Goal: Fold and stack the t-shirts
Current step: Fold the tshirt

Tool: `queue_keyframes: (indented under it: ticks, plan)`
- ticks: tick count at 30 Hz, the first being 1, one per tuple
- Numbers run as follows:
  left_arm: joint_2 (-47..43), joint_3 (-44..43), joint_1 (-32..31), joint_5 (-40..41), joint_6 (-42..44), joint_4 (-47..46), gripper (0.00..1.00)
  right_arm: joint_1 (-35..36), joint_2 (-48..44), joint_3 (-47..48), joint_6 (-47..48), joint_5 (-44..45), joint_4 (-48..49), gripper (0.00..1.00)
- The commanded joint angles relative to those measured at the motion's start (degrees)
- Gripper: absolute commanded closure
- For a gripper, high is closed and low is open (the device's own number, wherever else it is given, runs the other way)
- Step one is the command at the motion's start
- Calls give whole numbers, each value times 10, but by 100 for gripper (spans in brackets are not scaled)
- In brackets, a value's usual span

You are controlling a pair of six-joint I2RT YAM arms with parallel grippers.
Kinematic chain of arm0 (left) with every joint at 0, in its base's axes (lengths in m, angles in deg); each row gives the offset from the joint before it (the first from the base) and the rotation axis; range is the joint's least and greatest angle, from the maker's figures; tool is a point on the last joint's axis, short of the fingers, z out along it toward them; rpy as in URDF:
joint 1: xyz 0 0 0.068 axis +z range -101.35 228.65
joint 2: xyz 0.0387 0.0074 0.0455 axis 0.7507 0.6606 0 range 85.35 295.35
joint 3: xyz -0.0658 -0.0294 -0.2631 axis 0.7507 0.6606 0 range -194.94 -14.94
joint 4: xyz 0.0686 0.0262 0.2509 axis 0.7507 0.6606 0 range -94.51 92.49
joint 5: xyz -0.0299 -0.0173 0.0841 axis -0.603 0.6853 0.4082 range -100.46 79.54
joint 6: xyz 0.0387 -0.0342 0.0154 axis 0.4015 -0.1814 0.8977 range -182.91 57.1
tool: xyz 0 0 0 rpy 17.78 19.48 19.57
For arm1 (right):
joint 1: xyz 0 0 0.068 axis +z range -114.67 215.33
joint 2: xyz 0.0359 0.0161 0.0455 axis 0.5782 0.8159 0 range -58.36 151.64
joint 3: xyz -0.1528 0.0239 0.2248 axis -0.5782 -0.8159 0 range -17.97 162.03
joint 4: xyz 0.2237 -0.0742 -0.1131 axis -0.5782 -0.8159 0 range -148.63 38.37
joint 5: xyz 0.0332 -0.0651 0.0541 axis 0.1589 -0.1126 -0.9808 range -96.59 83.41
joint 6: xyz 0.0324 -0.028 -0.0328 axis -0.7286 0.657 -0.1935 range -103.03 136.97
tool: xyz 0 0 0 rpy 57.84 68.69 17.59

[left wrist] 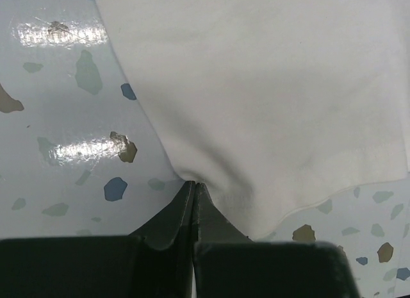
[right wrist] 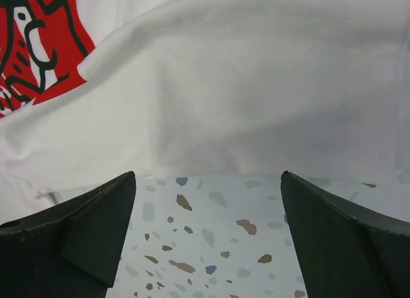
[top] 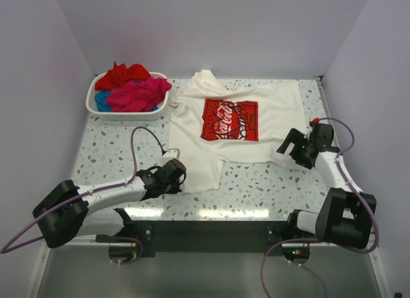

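A: Left gripper (top: 174, 174), quick.
B: Pressed together, pinching the near left corner of the white tee (top: 237, 128). In its wrist view the fingers (left wrist: 182, 205) meet tip to tip and the cloth puckers right at them.
A: Corner lifted?
B: Can't tell. It's low over the table (top: 256, 186), speckled top showing on both sides of the cloth.
A: Right gripper (top: 291, 144)?
B: Spread wide, holding nothing. It's at the tee's near right edge. In the wrist view there's bare table between the fingers and the side edge runs just past the tips. Touching the cloth or not, can't tell.
A: The tee itself?
B: Mid table, chest up, mostly flat, and rumpled at the near edge. The near left part hangs lower toward the left gripper. The collar is at the left side with some cloth bunched up there. The red print (top: 230, 120) is in the middle of the chest, facing up.
A: The rest?
B: Far left, a white slatted basket (top: 96, 109), just beside the tee's left sleeve. In it are a red tee (top: 125, 74) at the back, a pink tee (top: 138, 94) crumpled on top at the front, and a blue tee (top: 101, 100) peeking out at the left, under the others. None are folded.
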Motion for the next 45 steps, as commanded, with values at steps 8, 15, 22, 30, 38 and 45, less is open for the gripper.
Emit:
queue_keyframes:
  ticks: [8, 15, 22, 30, 38, 45]
  plan:
    - [-99, 0, -1, 22, 45, 26, 100, -70, -22, -43, -34, 45, 22, 1]
    - [-124, 4, -2, 29, 76, 26, 100, -76, -34, -43, -32, 112, 6, 1]
    - [-146, 12, -1, 19, 83, 30, 100, -81, -7, -45, -36, 141, 15, 1]
    - [-153, 19, -1, 20, 86, 29, 100, -84, 36, -48, -47, 158, 45, 13]
    - [-158, 21, -1, 19, 91, 30, 100, -86, 86, -51, -66, 172, 75, 28]
    - [-161, 23, -1, 13, 97, 28, 100, -89, 121, -43, -67, 181, 86, 51]
